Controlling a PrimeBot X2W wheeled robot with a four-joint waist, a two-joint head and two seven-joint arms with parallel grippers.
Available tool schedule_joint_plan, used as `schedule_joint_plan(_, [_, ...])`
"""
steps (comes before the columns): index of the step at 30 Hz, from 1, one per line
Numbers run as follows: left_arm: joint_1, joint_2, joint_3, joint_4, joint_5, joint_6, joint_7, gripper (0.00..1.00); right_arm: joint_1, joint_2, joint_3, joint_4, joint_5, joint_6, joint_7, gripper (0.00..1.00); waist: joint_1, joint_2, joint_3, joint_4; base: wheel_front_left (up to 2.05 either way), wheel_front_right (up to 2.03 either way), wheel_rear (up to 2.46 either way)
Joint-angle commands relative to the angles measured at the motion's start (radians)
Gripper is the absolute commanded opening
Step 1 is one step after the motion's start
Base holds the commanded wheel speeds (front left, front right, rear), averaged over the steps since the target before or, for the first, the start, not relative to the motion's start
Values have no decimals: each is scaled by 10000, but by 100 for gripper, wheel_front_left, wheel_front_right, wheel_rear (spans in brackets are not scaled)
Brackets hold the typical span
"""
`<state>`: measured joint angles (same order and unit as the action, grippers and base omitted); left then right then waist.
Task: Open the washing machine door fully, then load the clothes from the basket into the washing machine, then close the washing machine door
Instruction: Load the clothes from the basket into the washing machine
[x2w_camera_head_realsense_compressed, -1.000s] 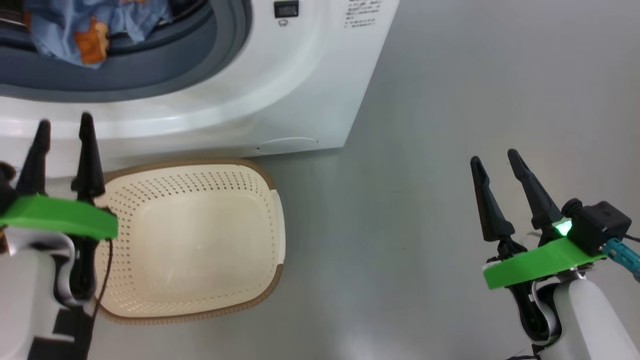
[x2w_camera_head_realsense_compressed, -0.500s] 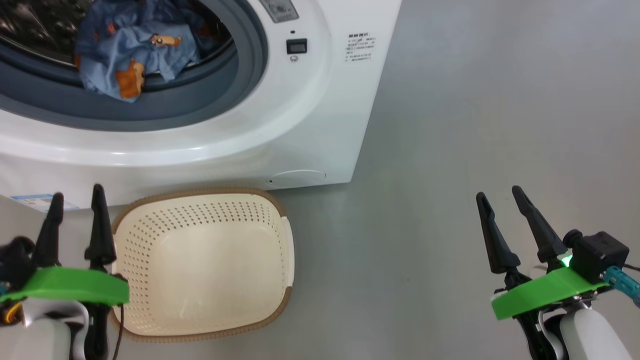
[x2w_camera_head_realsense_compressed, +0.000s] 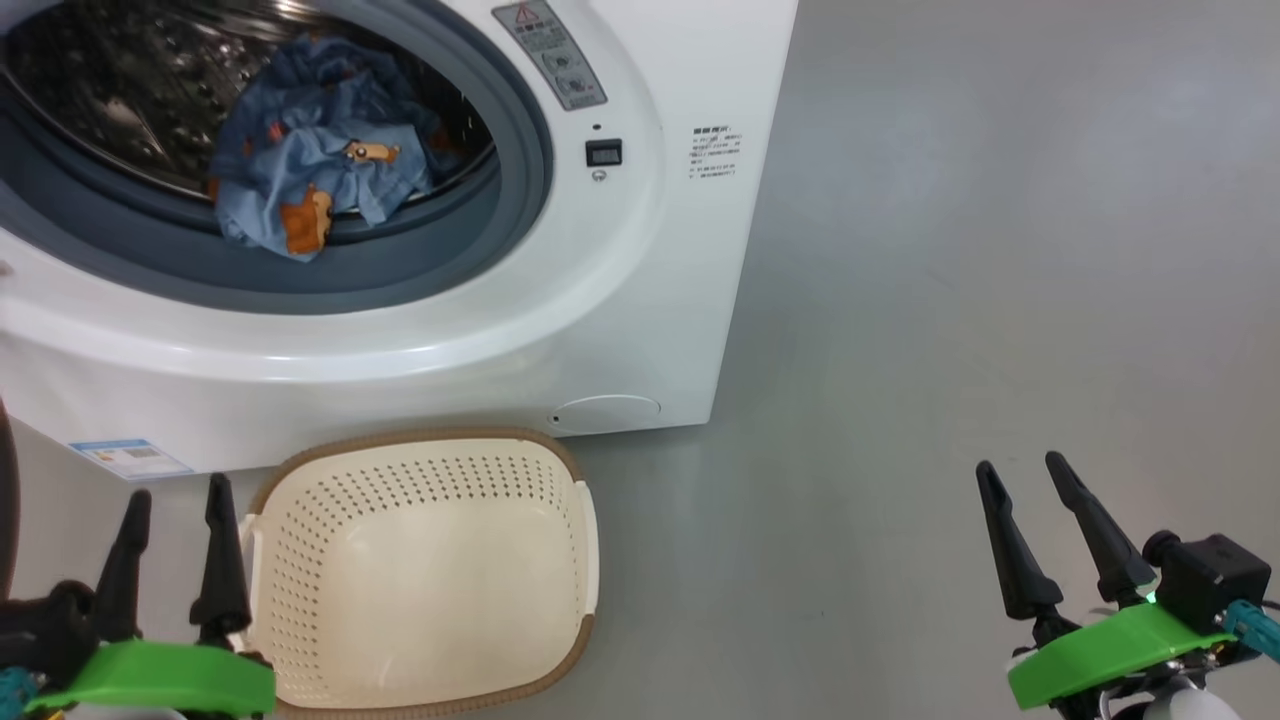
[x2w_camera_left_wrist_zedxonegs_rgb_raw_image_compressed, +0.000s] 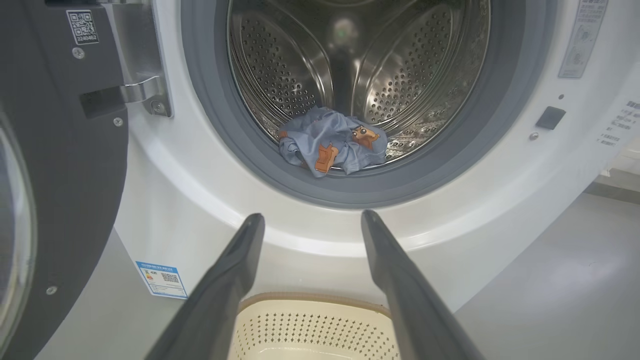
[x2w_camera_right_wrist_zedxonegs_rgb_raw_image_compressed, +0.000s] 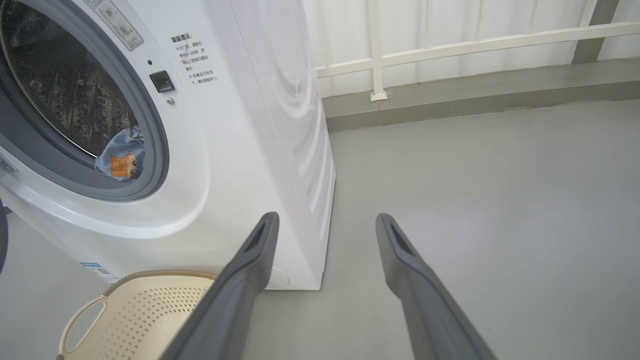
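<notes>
The white washing machine stands with its drum open. Light blue clothes with orange bear prints lie at the drum's front lip, also seen as a bundle of clothes and clothes. The washing machine door is swung open at the left of the left wrist view. The cream basket sits on the floor in front of the washer with nothing in it. My left gripper is open just left of the basket. My right gripper is open over bare floor at the right.
Grey floor spreads right of the washer. A white railing and a low kerb run behind it. A blue label sticker marks the washer's lower front.
The head camera has tilted up: the washer, drum and basket slid down the picture and more of the drum shows. Both grippers sit lower in view, still open.
</notes>
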<state>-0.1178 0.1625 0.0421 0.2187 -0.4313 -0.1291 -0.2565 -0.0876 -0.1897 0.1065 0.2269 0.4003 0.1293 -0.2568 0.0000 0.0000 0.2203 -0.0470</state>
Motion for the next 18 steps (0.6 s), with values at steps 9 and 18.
schedule_joint_plan(9, [630, 33, 559, -688, 166, -15, -53, 100, 530, -197, -42, -270, 143, 14, -49, 100, 0, 0, -387, 150, 0, 0, 0])
schedule_joint_plan(18, [693, 56, 523, -842, 188, -15, -53, 100, 603, -136, -93, -325, 114, 14, -49, 100, 0, 0, -410, 179, 0, 0, 0])
